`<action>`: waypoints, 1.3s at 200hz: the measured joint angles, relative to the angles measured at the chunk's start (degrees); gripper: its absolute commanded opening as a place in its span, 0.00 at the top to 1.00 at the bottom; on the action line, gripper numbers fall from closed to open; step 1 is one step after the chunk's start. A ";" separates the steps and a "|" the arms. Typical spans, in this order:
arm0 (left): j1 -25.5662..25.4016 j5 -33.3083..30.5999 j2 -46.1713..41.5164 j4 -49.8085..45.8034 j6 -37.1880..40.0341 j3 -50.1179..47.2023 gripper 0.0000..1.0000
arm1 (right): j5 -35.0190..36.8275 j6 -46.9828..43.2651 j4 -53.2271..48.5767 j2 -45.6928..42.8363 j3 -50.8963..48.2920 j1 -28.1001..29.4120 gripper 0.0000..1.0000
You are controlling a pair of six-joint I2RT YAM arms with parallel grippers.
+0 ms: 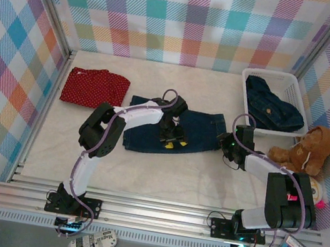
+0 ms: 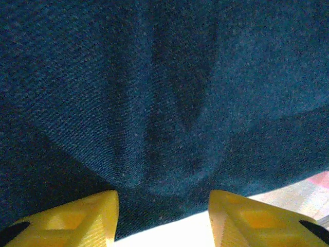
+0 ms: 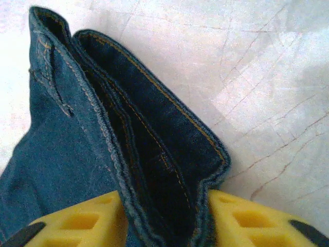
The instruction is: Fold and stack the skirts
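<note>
Denim skirt (image 1: 202, 130) spread flat at the middle of the table (image 1: 144, 171), with red skirt (image 1: 95, 88) folded well to its left. Left gripper (image 2: 164, 218), jaws apart, sits over the denim's middle. Right gripper (image 3: 164, 216) is closing on the denim's right edge.

A denim skirt (image 1: 199, 128) lies flat mid-worktop (image 1: 163, 174), with the left hand (image 1: 174, 142) down on its near part and the right hand (image 1: 223, 136) at its right edge. A red skirt (image 1: 95, 87) sits back-left. The basket (image 1: 247, 86) back-right holds dark denim (image 1: 274, 105), with a teddy (image 1: 306, 150) beside it.
</note>
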 measured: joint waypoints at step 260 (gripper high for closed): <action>25.64 -11.82 -11.50 -0.17 11.26 -18.53 0.94 | -3.43 -31.76 -4.94 -1.36 22.34 14.01 1.00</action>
